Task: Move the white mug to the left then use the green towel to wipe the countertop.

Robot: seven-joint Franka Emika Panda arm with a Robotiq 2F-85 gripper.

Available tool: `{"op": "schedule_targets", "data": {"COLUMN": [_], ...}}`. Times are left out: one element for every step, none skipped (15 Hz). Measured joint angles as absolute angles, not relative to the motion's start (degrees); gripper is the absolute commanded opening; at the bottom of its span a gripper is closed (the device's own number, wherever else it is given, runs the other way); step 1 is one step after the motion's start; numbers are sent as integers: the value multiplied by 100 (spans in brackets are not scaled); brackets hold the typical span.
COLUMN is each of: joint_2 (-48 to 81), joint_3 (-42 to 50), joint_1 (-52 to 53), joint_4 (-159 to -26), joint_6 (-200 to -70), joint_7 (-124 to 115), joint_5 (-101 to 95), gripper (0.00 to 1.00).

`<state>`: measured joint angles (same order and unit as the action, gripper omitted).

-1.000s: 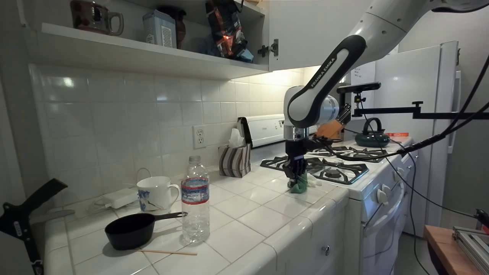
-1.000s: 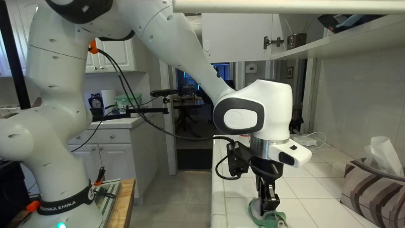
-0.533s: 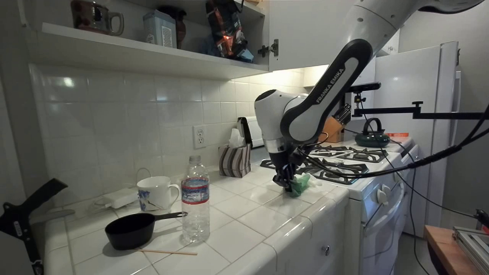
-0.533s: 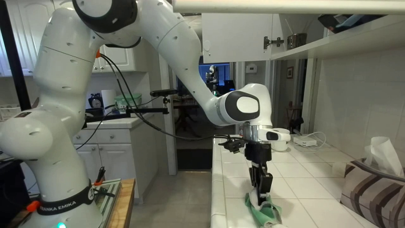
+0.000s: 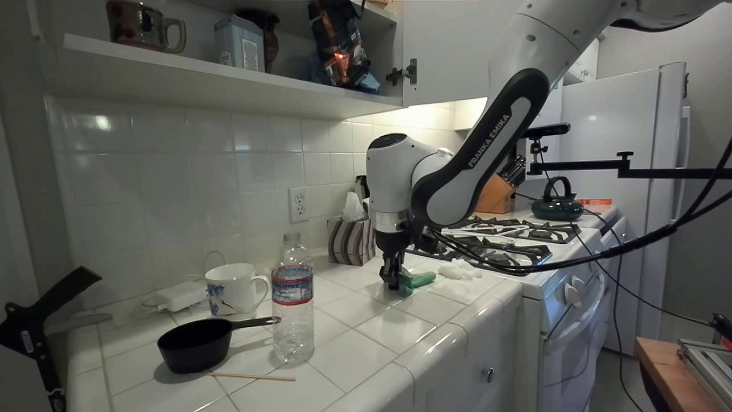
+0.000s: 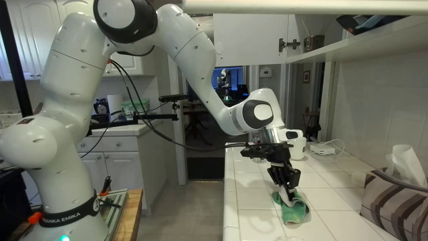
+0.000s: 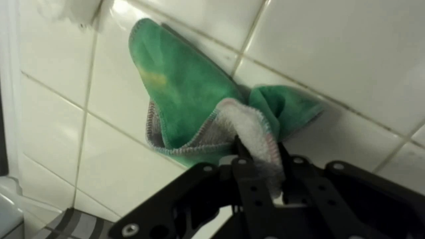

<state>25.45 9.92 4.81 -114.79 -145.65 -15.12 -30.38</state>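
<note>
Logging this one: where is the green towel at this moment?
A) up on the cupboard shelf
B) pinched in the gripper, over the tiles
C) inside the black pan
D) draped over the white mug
B: in the wrist view the gripper pinches a pale fold of the green towel, the rest spread over the white tiles.

The white cylindrical mug (image 5: 233, 289), marked with a blue printed motif, stands upright on the white square-tiled countertop (image 5: 394, 331). The green cloth towel (image 7: 196, 94), with pale fleecy reverse and stitched edges, lies bunched on the same surface, well apart from the mug, one pale fold pinched upward
</note>
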Motion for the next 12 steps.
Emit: {"op": "schedule_targets", "data": {"joint_2": [2585,2612,2625,2630,2630,2629,2626,2625,2625,2625,2625,2625], "joint_3": [954,868,728,546,354,152,-23,-171,-277,-346,-384,-402], "joint_1": [368,213,9,-227,-470,-718,-931,-1108,-1240,-1328,-1385,-1417], "joint_4": [-11478,-11476,-11477,-11477,-11485,-11498,-11507,-11509,-11510,-11512,-11514,-11517], "joint_6": [-14882,-15128,-15302,-15412,-15495,-15559,-15588,-15592,-15593,-15593,-15593,-15597], "joint_7": [-1278,-967,-563,-118,297,696,1019,1274,1441,1534,1573,1579], "joint_5": [-2974,-2788,-2475,-2091,-1709,-1338,-1013,-726,-471,-259,-73,89], "gripper": [5,5,5,5,5,5,5,5,5,5,5,5]}}
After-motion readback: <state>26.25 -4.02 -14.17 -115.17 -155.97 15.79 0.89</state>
